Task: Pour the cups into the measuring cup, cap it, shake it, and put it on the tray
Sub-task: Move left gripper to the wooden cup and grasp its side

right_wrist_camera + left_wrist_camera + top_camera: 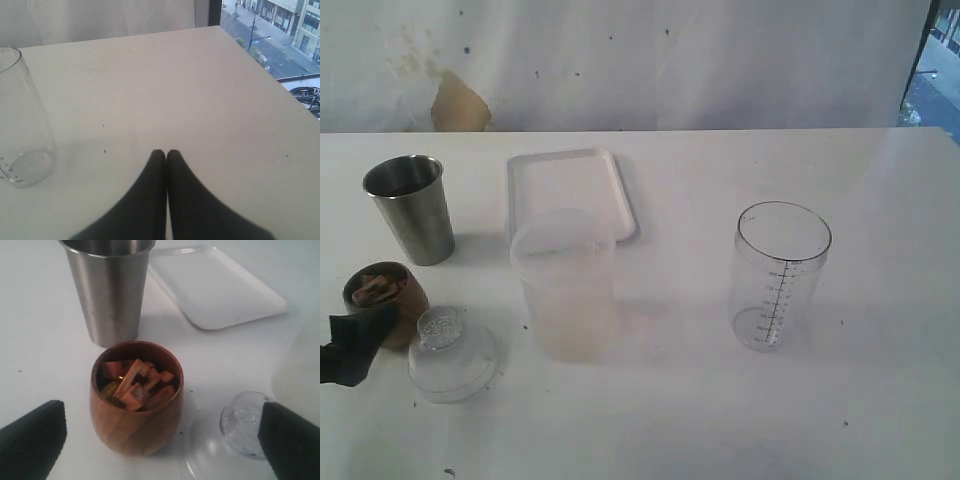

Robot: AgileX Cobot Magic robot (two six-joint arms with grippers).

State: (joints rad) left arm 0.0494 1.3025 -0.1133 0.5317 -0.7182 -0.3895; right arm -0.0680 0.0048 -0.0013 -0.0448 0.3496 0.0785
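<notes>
At the table's (720,420) left edge, flanking the chunk-filled wooden cup (136,400) with left gripper (161,415) spread wide. Just beyond: steel tumbler (110,290), tray (220,290). Measuring cup (782,275) upright, well rightward. Right gripper (166,155) pressed together, empty.

The left pincer (161,412) is gaping, its jaws standing far apart. The right pincer (165,155) is sitting with jaws pressed together.

- The exterior view looked down on the table (720,420) from high, facing the back wall (670,60).
- The left wrist view sat low, close behind the wooden cup (136,410), facing the steel tumbler (110,290) and tray (215,290); the exterior view shared all three.
- The right wrist view skimmed the table, sharing only the measuring cup (22,125).
</notes>
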